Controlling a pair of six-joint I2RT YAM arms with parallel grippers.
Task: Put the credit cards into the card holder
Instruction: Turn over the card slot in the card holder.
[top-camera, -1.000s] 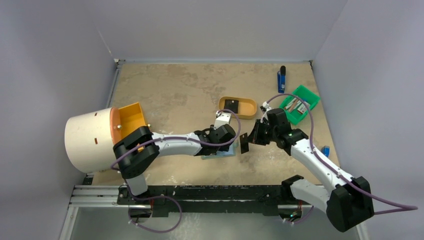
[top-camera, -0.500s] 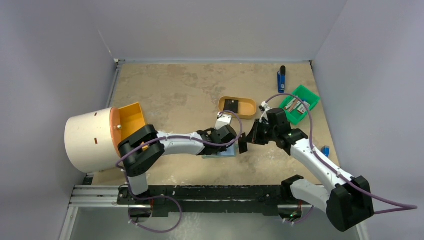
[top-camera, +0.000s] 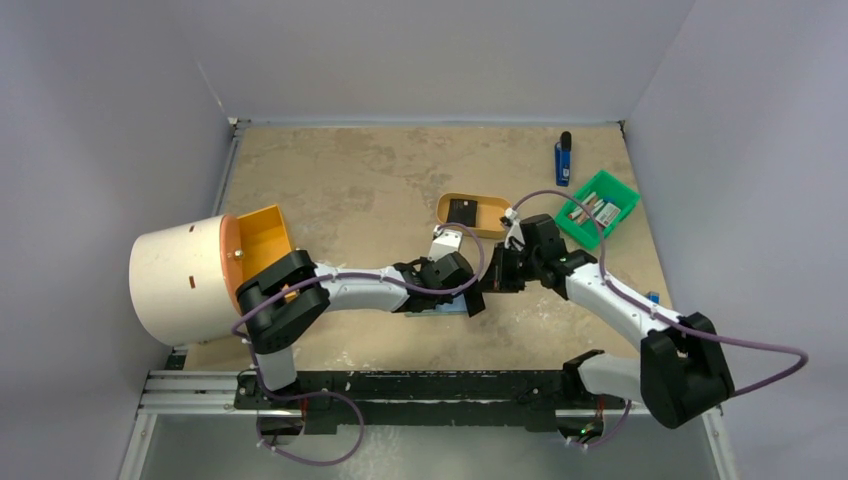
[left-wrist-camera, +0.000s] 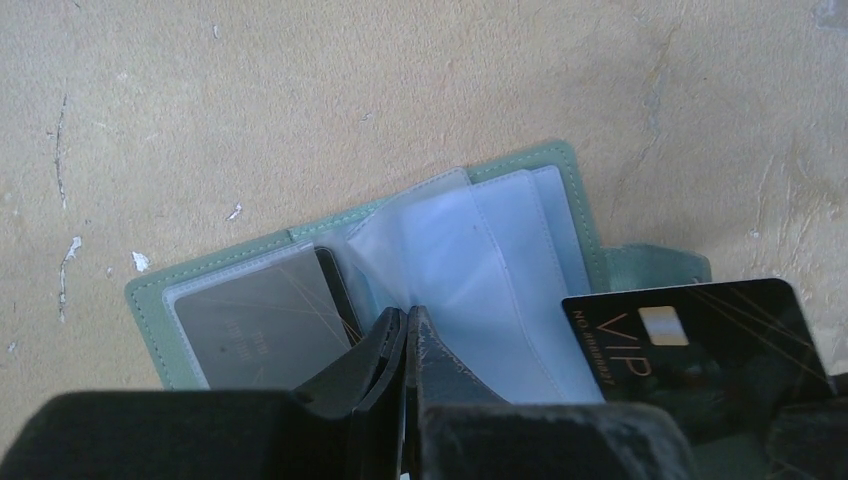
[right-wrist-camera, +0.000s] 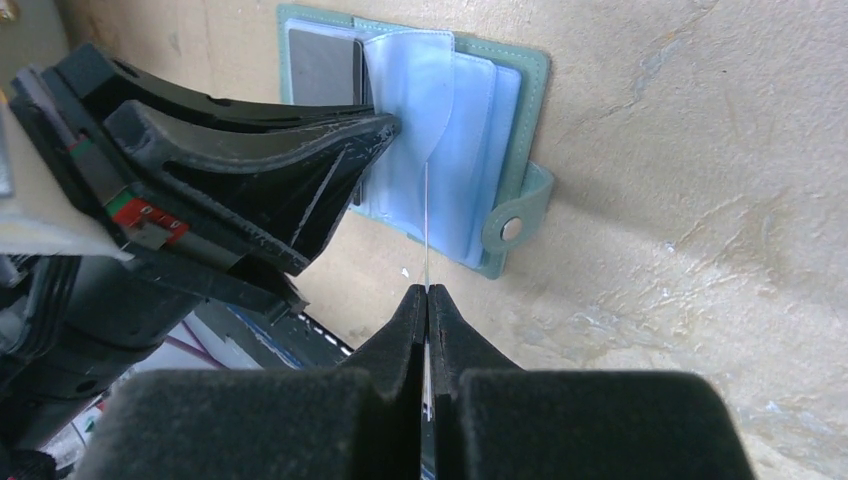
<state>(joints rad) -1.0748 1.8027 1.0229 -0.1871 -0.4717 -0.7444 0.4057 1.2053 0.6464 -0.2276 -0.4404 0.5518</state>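
Left claw (left-wrist-camera: 405, 318) first: its two fingers are pressed flat together, tips sitting right at the spine of the open card holder (left-wrist-camera: 150, 300), where the clear sleeves (left-wrist-camera: 470, 260) fan up. We honestly can't tell whether a sleeve is pinched between them. Over on the other side, the right claw (right-wrist-camera: 427, 292) is clamped tight on a black VIP credit card (left-wrist-camera: 700, 345), held on edge and hovering over the snap tab (right-wrist-camera: 513, 228) side of the holder. We see the sage-green holder lying open on the tan table (left-wrist-camera: 300, 90), between the two arms, with a grey card (left-wrist-camera: 250, 325) already in the pocket farthest from the tab. Farther back there's a tan oval tray (top-camera: 490, 215) with a small black item (top-camera: 461, 210) in it.
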